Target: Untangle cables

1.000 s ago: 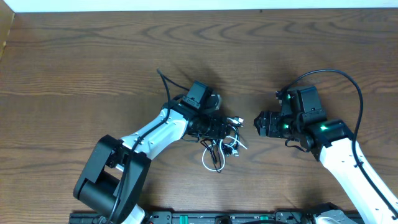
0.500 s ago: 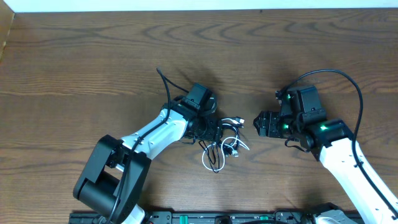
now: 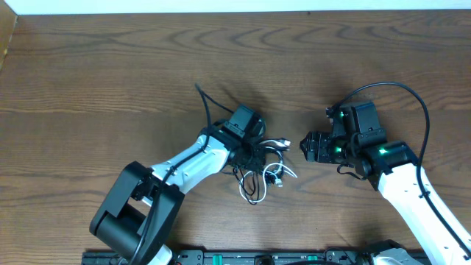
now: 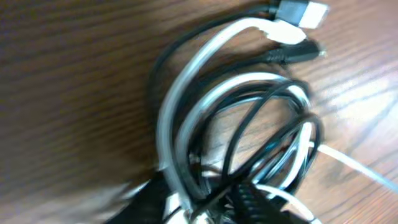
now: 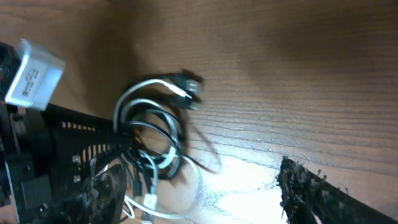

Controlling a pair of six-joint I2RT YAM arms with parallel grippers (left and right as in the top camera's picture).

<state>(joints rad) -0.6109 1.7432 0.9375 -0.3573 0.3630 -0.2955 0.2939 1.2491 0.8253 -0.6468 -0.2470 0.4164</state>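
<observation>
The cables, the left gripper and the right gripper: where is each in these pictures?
cables (image 4: 281, 31), left wrist view, on a white plug end.
left gripper (image 3: 254, 153), overhead view, between its fingertips.
right gripper (image 3: 305, 146), overhead view, between its fingertips.

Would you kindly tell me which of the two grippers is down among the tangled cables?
The left gripper: it sits right in the cables, while the right gripper hangs open beside the tangle, a small gap apart from it.
</observation>
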